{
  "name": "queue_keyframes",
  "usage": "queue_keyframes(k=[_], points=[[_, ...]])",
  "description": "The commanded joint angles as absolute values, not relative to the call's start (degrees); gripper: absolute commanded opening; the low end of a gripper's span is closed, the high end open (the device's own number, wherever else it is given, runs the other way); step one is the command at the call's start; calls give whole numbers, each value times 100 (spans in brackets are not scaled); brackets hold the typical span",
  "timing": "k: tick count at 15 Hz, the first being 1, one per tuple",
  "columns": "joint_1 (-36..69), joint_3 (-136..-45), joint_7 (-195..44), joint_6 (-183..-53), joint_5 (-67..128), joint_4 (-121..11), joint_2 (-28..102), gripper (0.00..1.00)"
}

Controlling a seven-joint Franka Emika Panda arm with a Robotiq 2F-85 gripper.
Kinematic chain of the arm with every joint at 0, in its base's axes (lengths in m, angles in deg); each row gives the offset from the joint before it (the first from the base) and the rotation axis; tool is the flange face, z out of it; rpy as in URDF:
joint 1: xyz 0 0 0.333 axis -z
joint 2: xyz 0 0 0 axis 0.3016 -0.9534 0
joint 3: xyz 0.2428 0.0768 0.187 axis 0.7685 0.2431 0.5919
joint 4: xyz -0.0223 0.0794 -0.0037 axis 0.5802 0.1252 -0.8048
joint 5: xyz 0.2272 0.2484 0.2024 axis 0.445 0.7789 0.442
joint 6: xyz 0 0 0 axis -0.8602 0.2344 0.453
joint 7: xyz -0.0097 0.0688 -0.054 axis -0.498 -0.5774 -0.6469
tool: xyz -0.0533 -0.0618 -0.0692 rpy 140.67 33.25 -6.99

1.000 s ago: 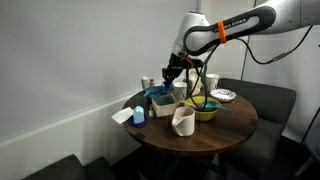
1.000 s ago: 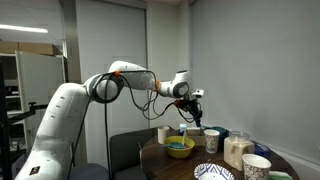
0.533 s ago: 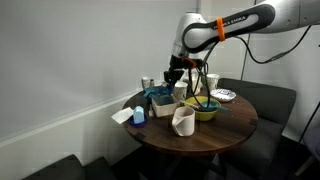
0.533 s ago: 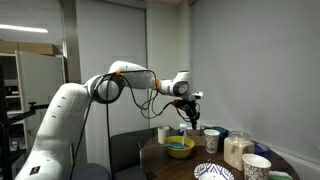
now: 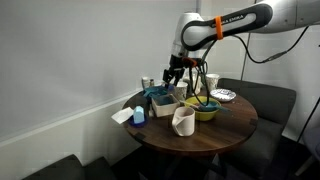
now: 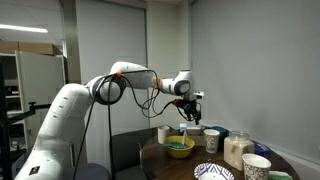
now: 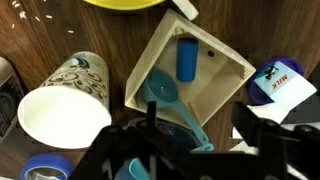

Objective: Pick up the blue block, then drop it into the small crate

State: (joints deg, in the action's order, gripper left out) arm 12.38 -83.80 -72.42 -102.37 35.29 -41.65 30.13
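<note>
Blue block (image 7: 186,58) lying inside the small crate (image 7: 148,60), close to one wall, beside teal plastic pieces (image 7: 162,90). Above the crate, gripper (image 7: 192,138) with fingers spread wide, grasping nothing. Next to the crate, patterned paper cup (image 7: 62,100) and yellow bowl (image 7: 125,3). Underneath, round dark wood-grain table (image 5: 222,135); behind, plain white wall (image 5: 70,60) and dark seating (image 5: 262,100). On a blue-and-white packet (image 7: 282,86), lettering reading MILK.
</note>
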Motion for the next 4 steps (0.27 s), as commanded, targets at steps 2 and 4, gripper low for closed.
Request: queue_keyframes(k=[2, 4], points=[[1237, -8409, -7270, -10215, 3538, -4144, 3016, 90], [1229, -8407, -7269, -10215, 3537, -4146, 3002, 99]])
